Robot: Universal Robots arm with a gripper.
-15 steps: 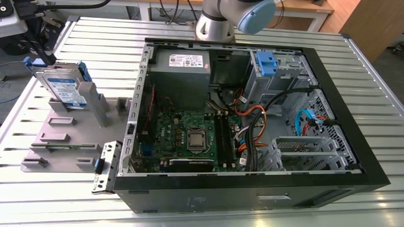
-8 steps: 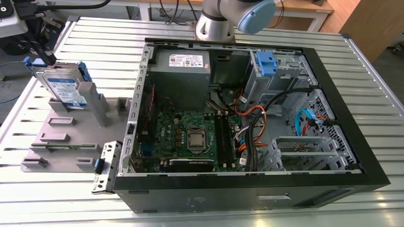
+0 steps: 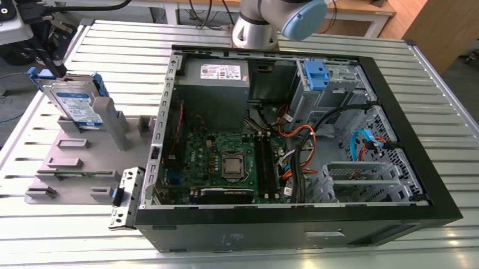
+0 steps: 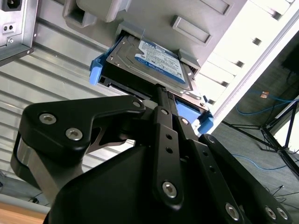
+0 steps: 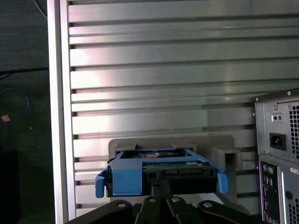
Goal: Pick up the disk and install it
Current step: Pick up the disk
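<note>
Closest in the second wrist view, the gripper [image 4: 161, 93] meets the middle of the disk's [image 4: 154, 58] near edge, its fingers [image 4: 162, 112] drawn close together; whether they pinch it, I cannot tell. Farther off, the disk stands tilted in a grey stand [image 3: 75, 168] on the ribbed counter [image 3: 75, 235], beside the open computer case [image 3: 262, 235], toward the exterior view's left.

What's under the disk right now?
The disk stands on edge in a slot of the grey stand, which rests on the slatted metal table. Its lower edge is sunk in the slot, so how it seats there cannot be seen.
</note>
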